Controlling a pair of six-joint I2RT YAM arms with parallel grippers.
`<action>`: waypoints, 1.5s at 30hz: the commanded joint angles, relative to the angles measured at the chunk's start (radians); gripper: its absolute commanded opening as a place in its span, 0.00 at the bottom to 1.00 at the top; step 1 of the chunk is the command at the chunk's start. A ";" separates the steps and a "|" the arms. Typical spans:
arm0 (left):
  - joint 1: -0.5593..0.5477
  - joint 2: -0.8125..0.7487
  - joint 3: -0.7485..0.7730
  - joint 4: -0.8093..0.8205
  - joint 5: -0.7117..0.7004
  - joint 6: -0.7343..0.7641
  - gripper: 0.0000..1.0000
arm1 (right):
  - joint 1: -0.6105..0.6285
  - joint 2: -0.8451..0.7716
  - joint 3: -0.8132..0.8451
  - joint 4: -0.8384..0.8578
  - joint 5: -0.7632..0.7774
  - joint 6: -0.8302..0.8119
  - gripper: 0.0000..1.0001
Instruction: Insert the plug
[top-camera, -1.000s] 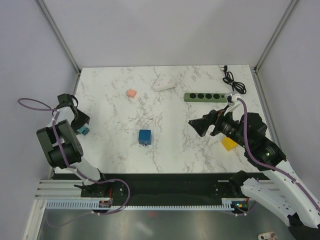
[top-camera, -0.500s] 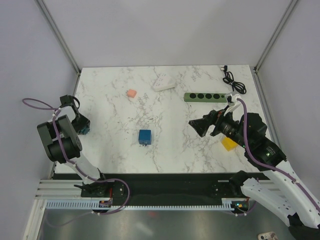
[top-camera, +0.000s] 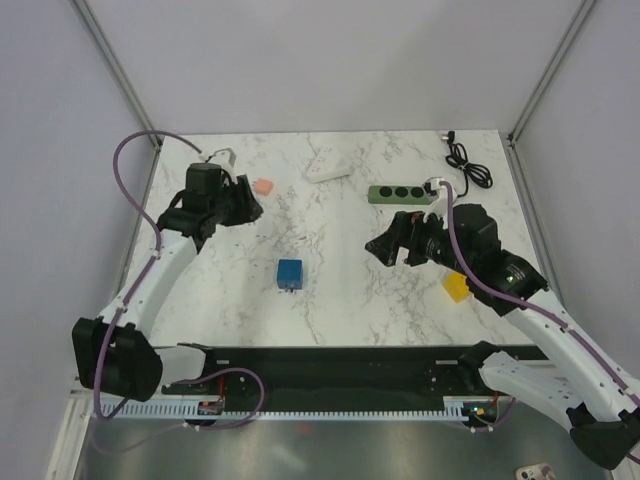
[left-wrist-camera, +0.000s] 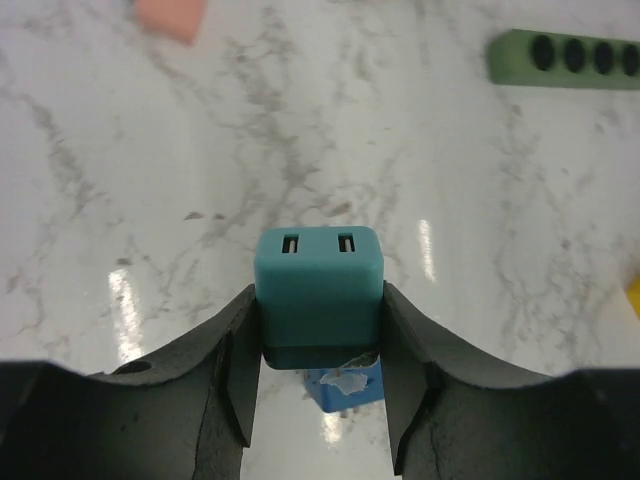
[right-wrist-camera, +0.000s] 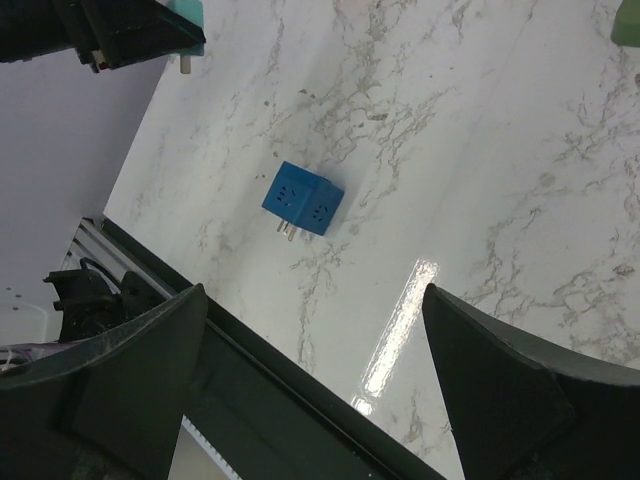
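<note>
The left gripper (top-camera: 242, 203) is clamping the plug, a teal block (left-wrist-camera: 319, 280), between its two fingers (left-wrist-camera: 235, 370), which are pressing on opposite sides of the block; two slots are showing in the block's outward face; this gripper is hanging well to the left of the green power strip (top-camera: 400, 193), at about the same depth on the marble table (top-camera: 330, 320). A blue plug (top-camera: 291, 273) adapter is lying on the table, apart from both grippers, left of the strip and nearer the arm bases than it; in the right wrist view its metal prongs are pointing sideways along the surface. The right gripper (top-camera: 385, 248) is standing wide open and holding nothing, just on the near side of the strip's left end, its jaws facing toward the blue adapter. A pink block (top-camera: 263, 186) is sitting left of the strip, just beside the left gripper; a yellow block (top-camera: 457, 288) is resting on the near side of the strip's right end, partly under the right arm; a black cable (top-camera: 467, 160) is lying coiled just beyond that same end; a white object (top-camera: 327, 168) is lying beyond the strip, to its left.
</note>
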 joint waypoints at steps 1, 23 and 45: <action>-0.118 -0.130 0.000 0.045 0.123 0.089 0.02 | 0.001 -0.014 0.109 -0.037 -0.021 -0.032 0.96; -0.726 -0.395 -0.158 0.085 0.187 0.198 0.02 | 0.005 0.213 0.146 0.061 -0.444 0.211 0.70; -0.835 -0.282 -0.086 0.110 0.158 0.267 0.02 | 0.118 0.302 -0.028 0.231 -0.568 0.269 0.56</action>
